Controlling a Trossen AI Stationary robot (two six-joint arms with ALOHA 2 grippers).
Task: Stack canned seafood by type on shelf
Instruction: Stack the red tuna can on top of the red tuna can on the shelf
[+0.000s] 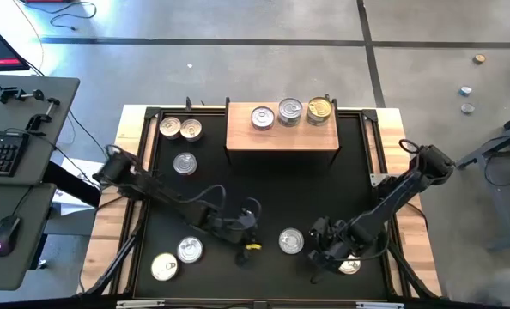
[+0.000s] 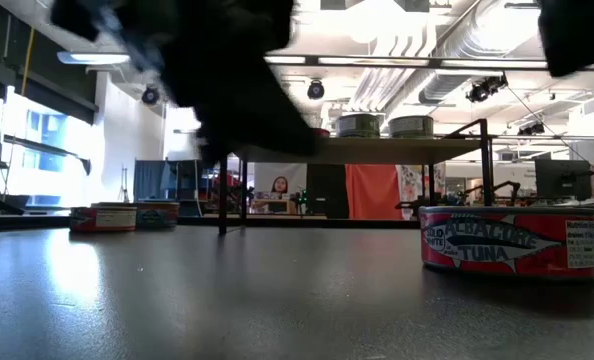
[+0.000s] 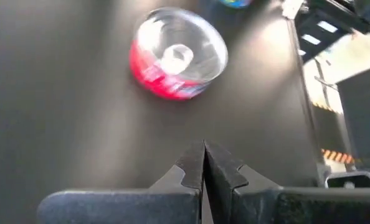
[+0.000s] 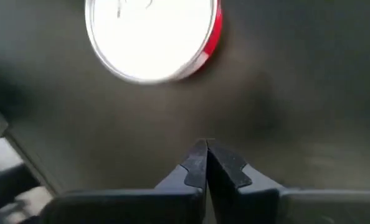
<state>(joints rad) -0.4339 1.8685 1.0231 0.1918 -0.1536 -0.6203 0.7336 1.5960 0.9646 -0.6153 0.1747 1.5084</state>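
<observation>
A red tin [image 2: 508,240] on the bench [image 2: 277,300] reads "ALBACORE TUNA". Left tool [image 3: 203,163] and right tool [image 4: 207,160] are both clenched, empty

The black-matted surface [image 1: 264,193] carries a light-brown wooden shelf [image 1: 282,137] at its far edge, with three tins [image 1: 290,112] in a row on top, two silver-lidded and one gold. On the mat to the left of the shelf lie two gold-lidded tins [image 1: 179,129] side by side and a silver one [image 1: 185,163] just nearer. Along the near edge sit a silver and a gold tin [image 1: 177,259] at left, a silver-lidded tin [image 1: 291,241] near the middle, and another [image 1: 350,266] at right.
</observation>
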